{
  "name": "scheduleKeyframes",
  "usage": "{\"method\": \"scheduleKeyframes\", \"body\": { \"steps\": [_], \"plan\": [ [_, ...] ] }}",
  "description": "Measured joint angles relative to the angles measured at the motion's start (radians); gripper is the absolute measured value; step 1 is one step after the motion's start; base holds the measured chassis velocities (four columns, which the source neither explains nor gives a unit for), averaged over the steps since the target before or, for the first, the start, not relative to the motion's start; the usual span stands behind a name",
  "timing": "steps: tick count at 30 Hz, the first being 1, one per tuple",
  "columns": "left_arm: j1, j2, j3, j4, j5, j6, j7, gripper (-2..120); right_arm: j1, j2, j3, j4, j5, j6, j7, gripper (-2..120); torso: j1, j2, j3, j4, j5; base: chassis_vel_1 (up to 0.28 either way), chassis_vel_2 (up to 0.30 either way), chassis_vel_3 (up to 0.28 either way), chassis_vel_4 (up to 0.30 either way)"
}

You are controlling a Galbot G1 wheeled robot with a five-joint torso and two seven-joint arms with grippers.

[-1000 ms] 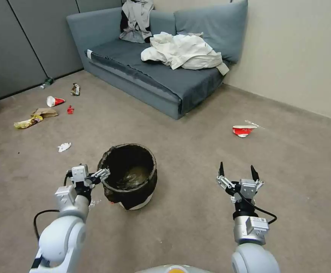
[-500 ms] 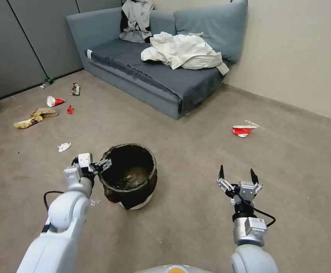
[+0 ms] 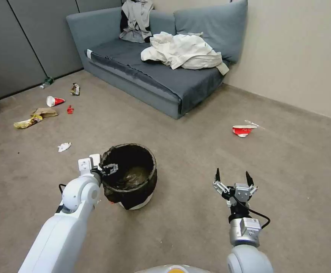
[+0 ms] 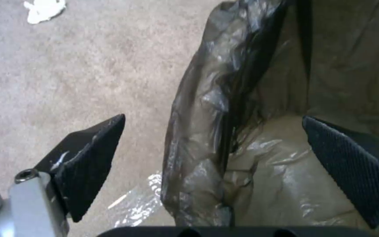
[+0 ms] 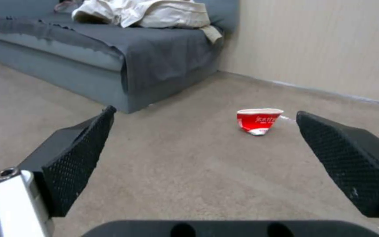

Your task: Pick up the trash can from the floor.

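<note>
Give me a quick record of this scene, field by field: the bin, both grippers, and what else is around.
trash can: upright on the floor, dark liner over rim
left gripper: open, straddling the can's rim, one finger inside, one outside
right gripper: open, held above carpet to the can's right
crushed cup: on carpet ahead of right gripper
sofa: behind, clothes on it

The left end effector [image 4: 211, 148] is spread wide across the rim of the trash can [image 3: 129, 176] (one finger outside, one inside), and the crinkled bag wall stands between them. The floor [image 3: 196, 212] between the can and the right end effector [image 3: 232, 177] is bare. Ahead of the right one, a crushed red cup [image 5: 258, 120] lies before the sofa [image 3: 161, 81].
</note>
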Motion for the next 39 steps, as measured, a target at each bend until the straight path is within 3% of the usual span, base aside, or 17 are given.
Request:
{"method": "scheduleKeyframes", "body": {
  "steps": [3,12,16,30,33,39],
  "plan": [
    [-0.004,-0.002,0.004,0.009,0.000,-0.001,-0.005,100,0.000,0.000,0.000,-0.001,0.000,0.000,0.000,100,0.000,0.000,0.000,-0.0002,0.0001,0.000,0.000,0.000,0.000],
    [-0.009,-0.011,0.016,0.026,-0.026,-0.005,-0.040,75,0.001,0.002,-0.006,-0.003,-0.002,-0.002,-0.001,100,0.000,0.000,0.000,-0.0001,0.0001,0.000,0.000,0.000,0.000],
    [-0.012,-0.017,0.020,0.031,-0.040,-0.006,-0.053,56,0.003,0.001,-0.006,-0.004,-0.002,-0.005,-0.002,100,0.000,0.000,0.000,-0.0001,0.0001,0.000,0.000,0.000,0.000],
    [0.007,-0.008,0.019,0.004,-0.045,-0.009,-0.052,8,0.012,0.002,-0.008,-0.013,-0.002,-0.006,-0.002,100,0.000,0.000,0.000,-0.0001,-0.0001,0.000,0.000,0.000,0.000],
    [0.014,-0.007,0.016,-0.010,-0.046,-0.013,-0.047,4,0.015,0.003,-0.009,-0.013,-0.002,-0.006,-0.002,100,0.000,0.000,0.000,-0.0003,-0.0004,0.000,0.000,0.000,0.000],
    [0.063,-0.004,0.001,-0.084,-0.022,-0.107,-0.013,1,0.018,0.003,-0.011,-0.013,-0.002,-0.006,-0.002,100,0.000,0.000,0.000,0.0000,0.0001,0.000,0.000,0.000,0.000]
  ]
}}
